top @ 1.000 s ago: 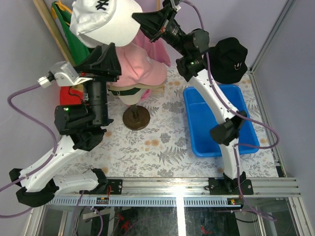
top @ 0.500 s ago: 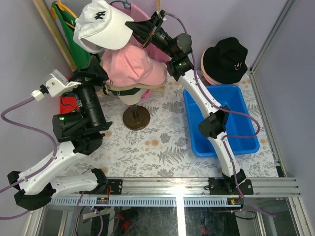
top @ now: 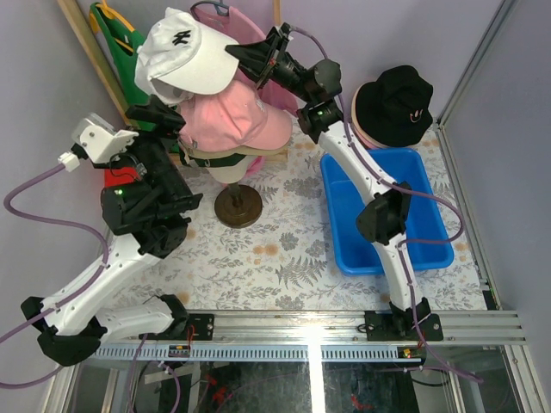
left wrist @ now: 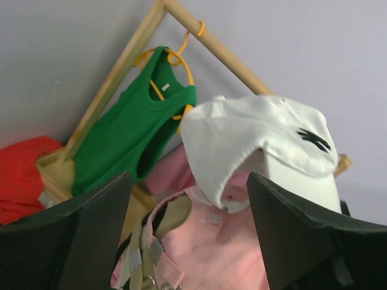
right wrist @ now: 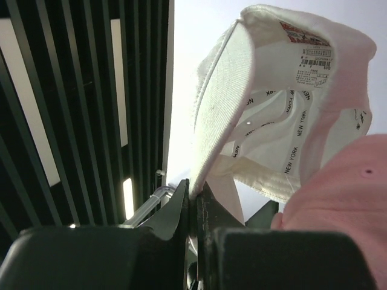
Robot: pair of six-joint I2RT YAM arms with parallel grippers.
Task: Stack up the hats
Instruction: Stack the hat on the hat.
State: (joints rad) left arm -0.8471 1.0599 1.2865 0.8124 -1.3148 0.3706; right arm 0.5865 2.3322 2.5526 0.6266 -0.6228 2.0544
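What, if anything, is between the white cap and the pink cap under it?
Nothing visible does. The white cap, pinched at its brim by the right hand, hangs right over the pink cap; the open left hand is off to one side.

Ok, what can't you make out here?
- Top view: the pink cap covers most of what sits beneath it.
- Top view: the black bucket hat hides all but a rim of what it rests on.
- Left wrist view: the red cloth is cut off by the frame edge.
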